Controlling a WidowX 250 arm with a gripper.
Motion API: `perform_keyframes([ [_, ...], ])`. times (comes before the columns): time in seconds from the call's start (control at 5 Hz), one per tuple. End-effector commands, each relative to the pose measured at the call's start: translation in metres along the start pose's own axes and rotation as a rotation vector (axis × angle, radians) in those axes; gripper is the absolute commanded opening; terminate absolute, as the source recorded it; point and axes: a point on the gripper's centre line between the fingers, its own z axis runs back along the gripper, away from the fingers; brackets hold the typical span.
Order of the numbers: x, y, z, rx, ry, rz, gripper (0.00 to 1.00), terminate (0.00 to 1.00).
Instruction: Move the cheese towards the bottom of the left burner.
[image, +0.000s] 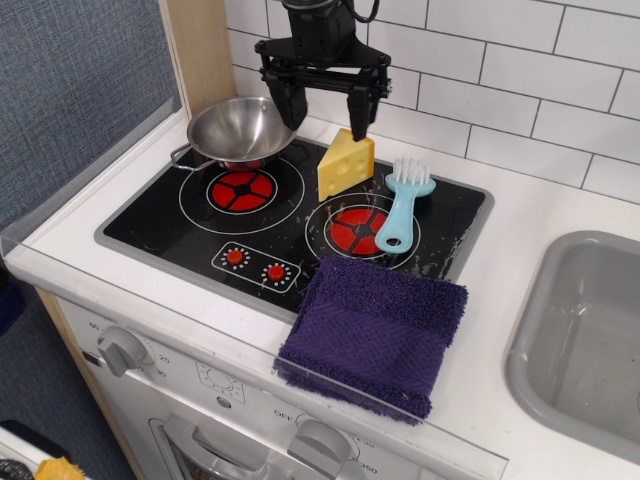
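**A:** Starting at the front edge — there's a purple towel (375, 335) lying half on the white counter (500, 300) and half over the front right corner of the cooktop (170, 225). Two small red dots (255, 264) are printed on the black glass just left of it.

**B:** And behind that?

**A:** The right burner (355, 228), with a light-blue brush (401, 205) lying across its right side, bristles pointing toward the wall. Left of it is the left burner (240, 188), the one with the wider white rings. Its red disc is bare.

**B:** So where's the cheese?

**A:** The cheese (345, 165) stands on the glass between the two burners, toward the back — just beside the brush's bristle end, well clear of the left burner's front edge. Nothing's touching it.

**B:** What about the gripper?

**A:** The gripper (323, 100) hangs up above the back of the stove, jaws spread wide and empty, one finger (360, 112) right above the cheese, the other over by the steel bowl (243, 128). The bowl sits at the back left, overlapping the far rim of the left burner's rings. Sink (590, 330) is off to the right, tiled wall (520, 70) behind everything.
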Motion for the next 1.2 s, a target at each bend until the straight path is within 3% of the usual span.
perform_keyframes([
  [0.0,0.013,-0.004,-0.013,0.031,0.016,-0.041,1.00,0.00],
  [0.2,0.011,-0.006,-0.025,0.042,0.047,-0.056,1.00,0.00],
  [0.4,0.010,-0.005,-0.036,0.043,0.077,-0.049,0.00,0.00],
  [0.8,0.011,-0.006,-0.042,0.042,0.104,-0.068,0.00,0.00],
  [1.0,0.011,-0.004,-0.031,0.023,0.073,-0.059,0.00,0.00],
])
